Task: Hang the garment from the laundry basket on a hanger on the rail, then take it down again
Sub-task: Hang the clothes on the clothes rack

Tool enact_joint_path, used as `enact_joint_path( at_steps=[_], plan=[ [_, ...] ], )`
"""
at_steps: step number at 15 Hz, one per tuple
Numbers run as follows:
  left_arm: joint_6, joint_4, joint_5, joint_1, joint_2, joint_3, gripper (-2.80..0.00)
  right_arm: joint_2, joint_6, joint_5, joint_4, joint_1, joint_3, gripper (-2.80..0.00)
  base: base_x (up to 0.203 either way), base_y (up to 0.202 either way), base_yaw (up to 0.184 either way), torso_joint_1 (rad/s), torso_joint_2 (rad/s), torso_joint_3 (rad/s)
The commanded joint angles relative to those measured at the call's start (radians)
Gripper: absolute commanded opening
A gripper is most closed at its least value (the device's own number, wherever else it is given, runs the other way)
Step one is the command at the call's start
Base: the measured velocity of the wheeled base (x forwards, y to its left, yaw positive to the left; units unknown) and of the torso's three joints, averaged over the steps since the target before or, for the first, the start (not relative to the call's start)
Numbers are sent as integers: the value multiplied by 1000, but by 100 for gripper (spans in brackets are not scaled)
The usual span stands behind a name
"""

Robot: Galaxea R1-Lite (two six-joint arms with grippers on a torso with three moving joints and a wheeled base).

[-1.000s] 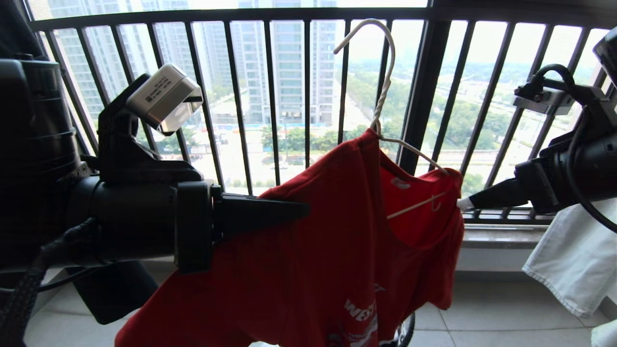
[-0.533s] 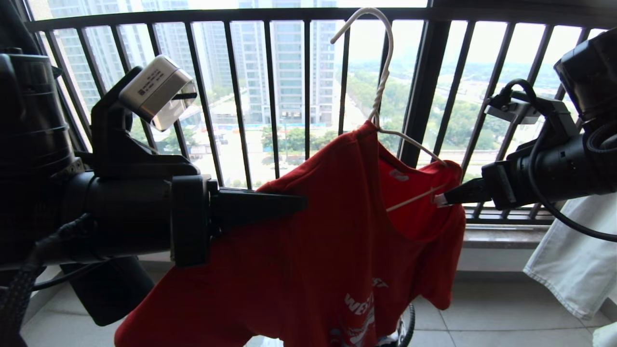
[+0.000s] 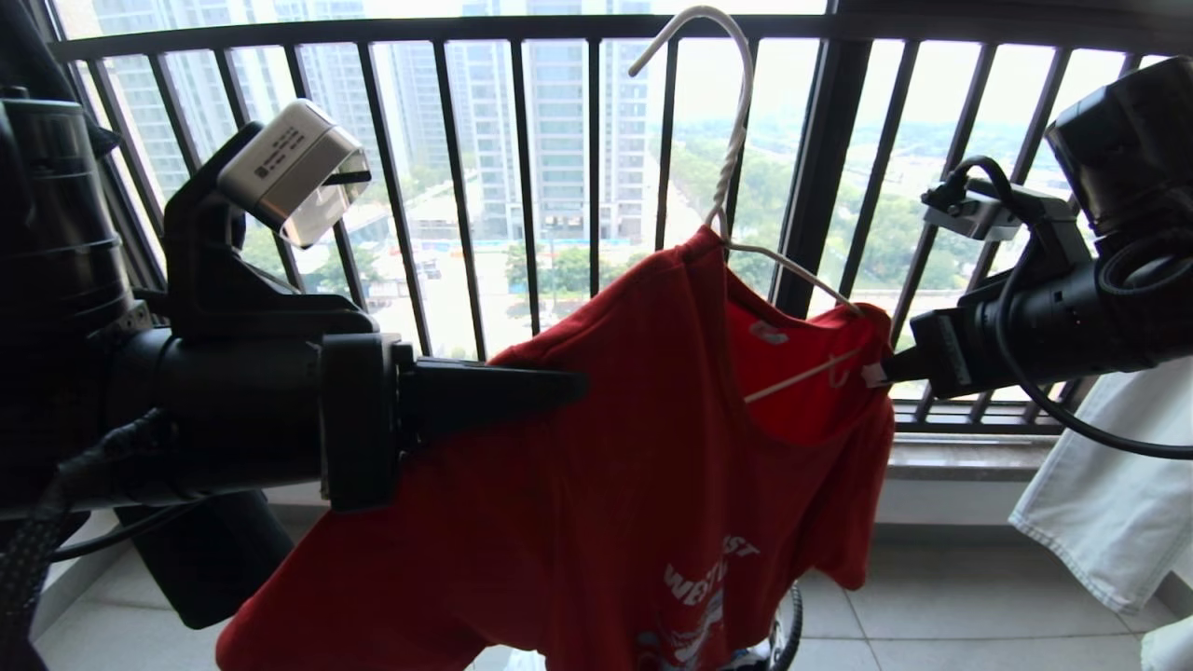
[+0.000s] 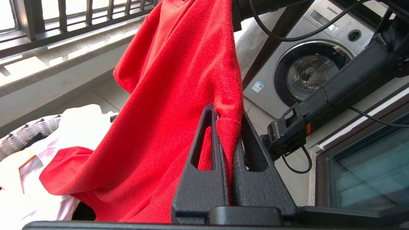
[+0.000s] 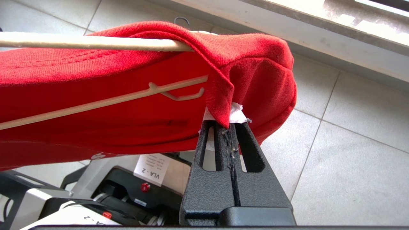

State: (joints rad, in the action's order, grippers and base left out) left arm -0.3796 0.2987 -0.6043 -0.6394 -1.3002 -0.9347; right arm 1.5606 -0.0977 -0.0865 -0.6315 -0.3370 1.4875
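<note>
The red garment is draped on the thin white wire hanger, whose hook is free in the air in front of the window bars. My left gripper is shut on the garment's left shoulder fabric; red cloth is pinched between its fingers. From the right, my right gripper is shut on the edge of the garment's right shoulder, just below the hanger's end hook. The woven laundry basket sits below the garment. The rail is out of view.
The dark barred window railing and its stone sill stand close behind. A white cloth hangs at the right. White clothes lie in the basket. A washing machine stands to the side.
My right gripper has moved left to the garment's right shoulder and closed on it. The hanger and garment have risen slightly. The left gripper keeps its grip.
</note>
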Motion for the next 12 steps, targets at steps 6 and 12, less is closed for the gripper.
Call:
enact_joint_path(
  at_steps=[6,12],
  plan=[
    [4,2,-4,0,-16,10,-280,15,10,14,-8,1,172,-280,0,0,0,0,0,0],
    [3,111,6,-15,-129,8,-280,128,80,14,-8,0,377,-280,0,0,0,0,0,0]
  ],
)
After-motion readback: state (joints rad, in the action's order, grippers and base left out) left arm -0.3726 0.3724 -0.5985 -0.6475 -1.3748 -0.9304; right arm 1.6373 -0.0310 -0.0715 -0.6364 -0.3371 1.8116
